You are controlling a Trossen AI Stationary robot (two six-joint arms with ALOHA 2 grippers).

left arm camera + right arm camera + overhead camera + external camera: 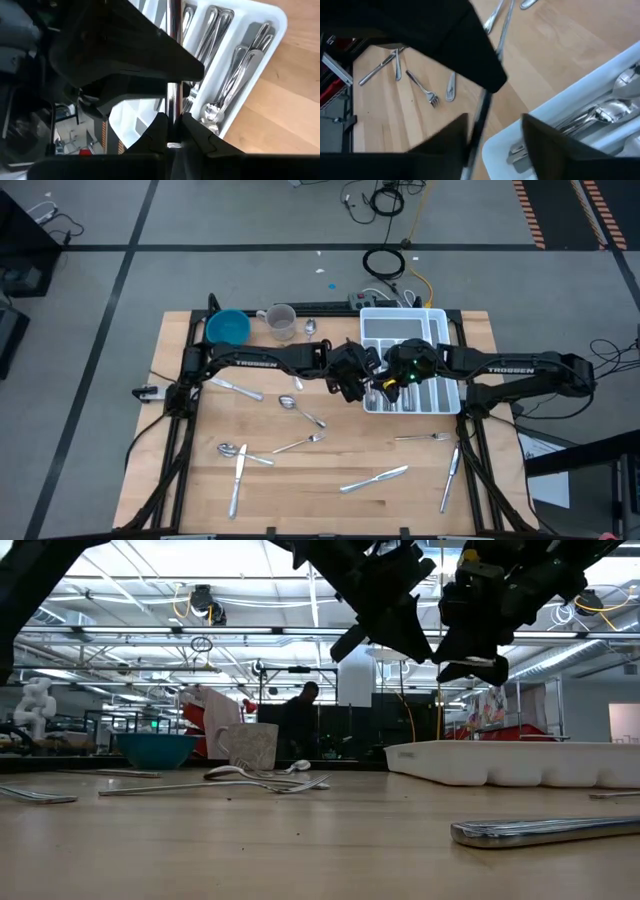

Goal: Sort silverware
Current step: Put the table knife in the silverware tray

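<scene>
The two arms meet above the bench [300, 480] at the edge of the white tray [445, 320], in what looks like a handover. The left claw [170, 131] is pinched shut on a slim silver piece [173, 75], holding it upright by one end; which kind it is I cannot tell. The right claw [492, 127] stands partly open around the shaft, not yet gripping. To do this well, the right should clamp squarely before the left lets go, then lower the piece into the matching compartment. Other silverware [300, 443] lies scattered on the bench.
</scene>
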